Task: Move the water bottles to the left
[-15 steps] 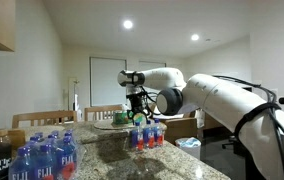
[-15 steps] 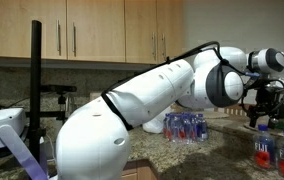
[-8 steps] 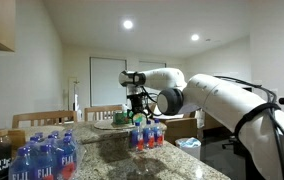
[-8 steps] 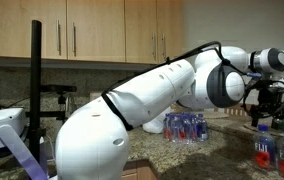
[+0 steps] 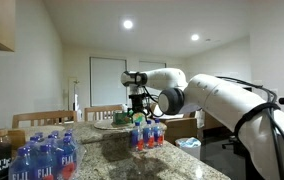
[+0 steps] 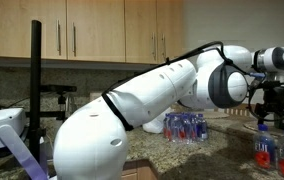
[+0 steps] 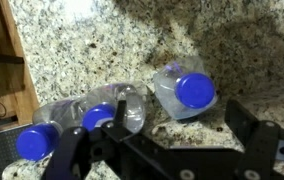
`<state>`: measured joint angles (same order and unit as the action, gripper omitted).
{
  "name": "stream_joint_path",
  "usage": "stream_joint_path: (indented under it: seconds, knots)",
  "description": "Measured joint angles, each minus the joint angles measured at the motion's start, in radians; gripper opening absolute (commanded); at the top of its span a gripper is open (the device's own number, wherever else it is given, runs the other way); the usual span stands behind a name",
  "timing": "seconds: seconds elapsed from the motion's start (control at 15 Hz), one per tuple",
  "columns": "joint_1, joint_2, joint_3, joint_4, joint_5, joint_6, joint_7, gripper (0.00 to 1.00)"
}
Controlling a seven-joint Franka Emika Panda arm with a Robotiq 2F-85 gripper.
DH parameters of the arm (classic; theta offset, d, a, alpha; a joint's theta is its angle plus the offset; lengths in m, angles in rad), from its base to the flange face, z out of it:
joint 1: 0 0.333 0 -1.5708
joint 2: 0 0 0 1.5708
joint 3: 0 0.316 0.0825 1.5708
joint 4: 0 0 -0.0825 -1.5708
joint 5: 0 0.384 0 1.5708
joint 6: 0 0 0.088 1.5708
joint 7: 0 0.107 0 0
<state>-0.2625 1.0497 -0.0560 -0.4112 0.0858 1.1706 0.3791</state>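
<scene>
"FIJI" in white letters on blue labels of large clear plastic bottles with blue caps [image 5: 40, 160], near left on speckled granite table [image 5: 122, 162]. Red labels on small clear blue-capped water bottles [image 5: 147, 136]: print too small to read.

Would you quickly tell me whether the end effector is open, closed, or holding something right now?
End effector: open, gripping nothing; its fingers stand wide apart over the water bottles on the counter.

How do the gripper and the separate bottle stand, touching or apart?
Apart. The wrist view shows counter between the separate bottle and both fingers of the open gripper.
</scene>
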Motion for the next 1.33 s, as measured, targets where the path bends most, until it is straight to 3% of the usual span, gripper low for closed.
stream_joint_path:
  seconds: [0.53,0.6,0.67,1.33]
  knots:
    - [-0.003,0.006,0.033,0.0,0.0,0.008,-0.151,1.0]
    - [-0.002,0.006,0.038,0.0,0.0,0.008,-0.162,0.75]
    - [-0.002,0.006,0.043,0.0,0.0,0.006,-0.172,0.74]
    - [0.001,0.007,0.053,-0.001,0.0,-0.001,-0.213,0.09]
